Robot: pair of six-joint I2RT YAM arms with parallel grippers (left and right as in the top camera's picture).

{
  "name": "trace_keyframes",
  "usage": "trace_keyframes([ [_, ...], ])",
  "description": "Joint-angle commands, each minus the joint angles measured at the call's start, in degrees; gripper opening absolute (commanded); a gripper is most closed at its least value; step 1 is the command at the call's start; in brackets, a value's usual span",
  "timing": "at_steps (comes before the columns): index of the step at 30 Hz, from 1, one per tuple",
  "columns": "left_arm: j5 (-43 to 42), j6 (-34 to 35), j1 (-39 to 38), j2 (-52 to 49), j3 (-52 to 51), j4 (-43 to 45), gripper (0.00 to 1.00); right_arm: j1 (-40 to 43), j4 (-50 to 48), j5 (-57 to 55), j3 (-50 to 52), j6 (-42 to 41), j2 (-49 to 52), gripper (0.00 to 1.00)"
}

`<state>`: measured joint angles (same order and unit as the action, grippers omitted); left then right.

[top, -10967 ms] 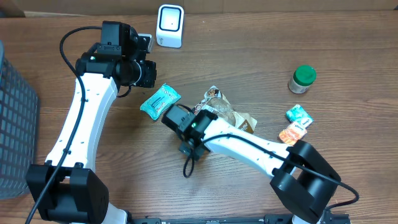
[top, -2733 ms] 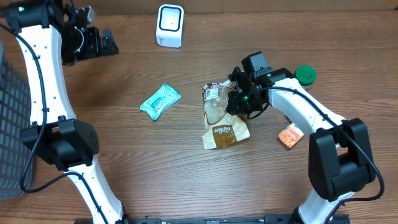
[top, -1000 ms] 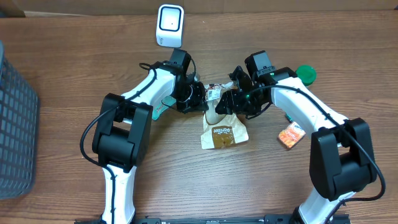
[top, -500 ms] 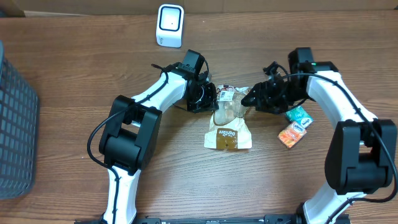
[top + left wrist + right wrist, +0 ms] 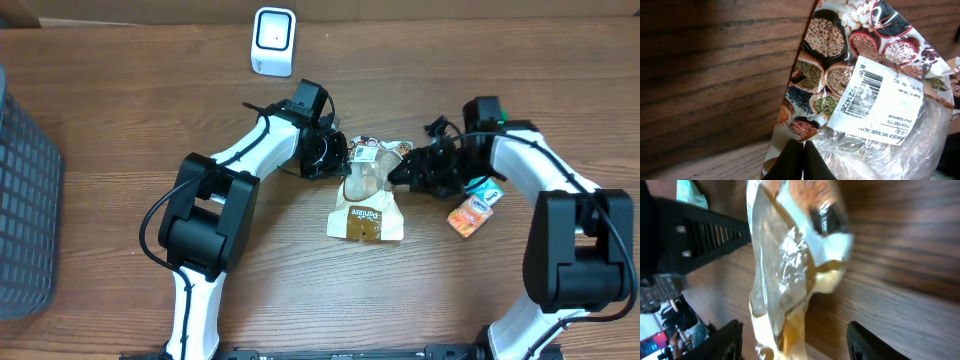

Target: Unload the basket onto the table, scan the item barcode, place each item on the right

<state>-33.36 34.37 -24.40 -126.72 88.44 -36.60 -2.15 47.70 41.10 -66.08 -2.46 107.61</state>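
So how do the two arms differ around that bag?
The left arm has its jaws pinched shut on the bag's edge; the right arm has its jaws open, straddling the bag. The left reaches from one side, the right from the opposite. Both point at the bag's upper end.

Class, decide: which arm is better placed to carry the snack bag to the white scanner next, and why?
Left, probably. The left hand is shut on the snack bag at its left edge, and the scanner sits nearer it. The right hand stands open beside the bag.
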Motion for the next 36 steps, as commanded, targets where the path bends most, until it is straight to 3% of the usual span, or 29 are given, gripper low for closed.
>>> trace_keyframes([
  [1, 0.7, -1.2, -0.4, -0.5, -0.7, 0.0, 0.04, -2.6, -3.3, 2.8, 2.4, -4.0, -1.1, 0.64],
  [5, 0.4, -1.2, -0.4, -0.5, -0.7, 0.0, 0.04, -6.2, -7.6, 1.9, 4.2, -9.6, -1.1, 0.64],
  [9, 0.3, -1.2, -0.4, -0.5, -0.7, 0.0, 0.04, -10.0, -13.3, -4.2, 7.9, -23.3, -1.1, 0.62],
  [12, 0.3, -1.6, -0.4, -0.5, -0.7, -0.2, 0.04, -10.9, -16.4, -4.6, 10.0, -28.0, -1.1, 0.52],
  [17, 0.3, -1.6, -0.4, -0.5, -0.7, -0.3, 0.04, -10.1, -16.8, -4.4, 10.0, -27.7, -1.1, 0.25],
  [19, 0.3, -1.6, -0.4, -0.5, -0.7, -0.3, 0.04, -10.1, -17.3, -4.4, 10.0, -27.7, -1.1, 0.20],
  [24, -1.0, -2.4, -0.3, -0.5, -0.7, -0.7, 0.04, -10.1, -18.9, -3.5, 10.0, -26.4, -1.1, 0.14],
  [29, -4.8, -7.4, 0.4, -0.1, 0.5, -0.7, 0.04, -10.1, -18.9, 1.5, 8.2, -17.9, -1.2, 0.05],
  [36, -1.6, -17.1, 4.7, 4.8, 11.5, -14.3, 0.04, -10.1, -14.4, 2.6, 4.9, -8.8, -2.7, 0.04],
])
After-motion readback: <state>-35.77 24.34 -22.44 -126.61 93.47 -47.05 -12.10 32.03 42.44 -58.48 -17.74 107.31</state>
